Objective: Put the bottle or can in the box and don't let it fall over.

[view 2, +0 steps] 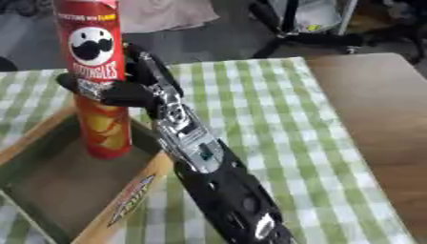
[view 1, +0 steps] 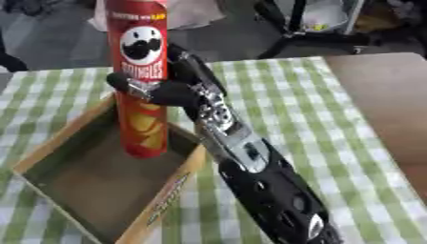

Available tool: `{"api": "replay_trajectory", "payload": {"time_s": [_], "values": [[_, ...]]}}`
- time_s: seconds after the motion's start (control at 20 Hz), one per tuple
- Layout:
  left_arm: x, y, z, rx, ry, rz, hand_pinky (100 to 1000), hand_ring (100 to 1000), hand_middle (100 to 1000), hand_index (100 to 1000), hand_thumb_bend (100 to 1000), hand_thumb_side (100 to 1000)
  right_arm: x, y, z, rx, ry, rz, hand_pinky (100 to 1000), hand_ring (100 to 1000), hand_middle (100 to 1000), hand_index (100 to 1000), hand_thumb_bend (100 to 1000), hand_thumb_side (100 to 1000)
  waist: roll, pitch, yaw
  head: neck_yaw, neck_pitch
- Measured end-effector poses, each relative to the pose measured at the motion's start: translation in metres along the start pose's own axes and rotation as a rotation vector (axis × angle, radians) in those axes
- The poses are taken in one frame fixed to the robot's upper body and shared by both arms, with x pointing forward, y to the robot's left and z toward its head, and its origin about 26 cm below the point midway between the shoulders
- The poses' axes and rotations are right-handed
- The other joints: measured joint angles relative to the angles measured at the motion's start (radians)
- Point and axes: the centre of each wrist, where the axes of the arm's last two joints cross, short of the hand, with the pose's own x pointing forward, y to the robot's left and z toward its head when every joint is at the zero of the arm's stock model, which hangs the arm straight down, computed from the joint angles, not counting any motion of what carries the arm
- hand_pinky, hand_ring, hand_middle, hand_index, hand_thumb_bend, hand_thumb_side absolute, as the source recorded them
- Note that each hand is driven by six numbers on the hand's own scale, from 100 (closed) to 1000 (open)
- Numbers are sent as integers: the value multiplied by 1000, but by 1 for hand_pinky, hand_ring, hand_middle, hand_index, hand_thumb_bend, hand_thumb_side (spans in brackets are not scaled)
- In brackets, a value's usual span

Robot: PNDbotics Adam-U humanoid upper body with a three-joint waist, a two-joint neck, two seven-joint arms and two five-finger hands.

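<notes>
Can (view 1: 139,71) — tall red crisp tube with a moustached face on the label, upright, its base in the air above the box near the far right corner. The base does not rest on the box floor.

Box (view 1: 50,147) — shallow open wooden tray with a dark floor and printed lettering on its near right wall; it sits askew on the worktop, at the left of the view. Nothing lies in it.

Right hand (view 1: 163,90) — black, fingers and thumb curled round the can at mid-height, just below the face. Its arm (view 1: 267,190), silver at the wrist and black below, comes in from the lower right and crosses the box's right wall.

Worktop (view 1: 283,95) — covered with a green-and-white checked cloth; a bare brown wooden strip shows along the right edge.

Left hand — shows in neither view.
</notes>
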Motion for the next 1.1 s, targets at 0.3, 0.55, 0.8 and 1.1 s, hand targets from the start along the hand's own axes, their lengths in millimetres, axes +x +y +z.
{"api": "replay_trajectory", "payload": {"time_s": [0.3,0.55,0.8,1.1], "values": [[0,0,0,2,-1,0,1000,642,664,766,110,853,-19,-2,4,40,31,49,578,960,1000,629,665,100,0,0,-2,2,-6],[0,0,0,5,-2,0,1000,641,664,766,111,854,-29,-4,7,96,59,129,766,1000,1000,937,800,376,1,0,-7,7,-7],[0,1,0,7,-2,0,1000,640,664,766,110,853,-28,-7,7,152,56,212,782,1000,1000,972,767,452,1,0,-11,9,-7],[-1,1,1,8,0,-1,1000,638,663,766,110,853,-10,-15,5,152,16,252,776,1000,1000,973,763,436,5,0,-18,10,-7]]}}
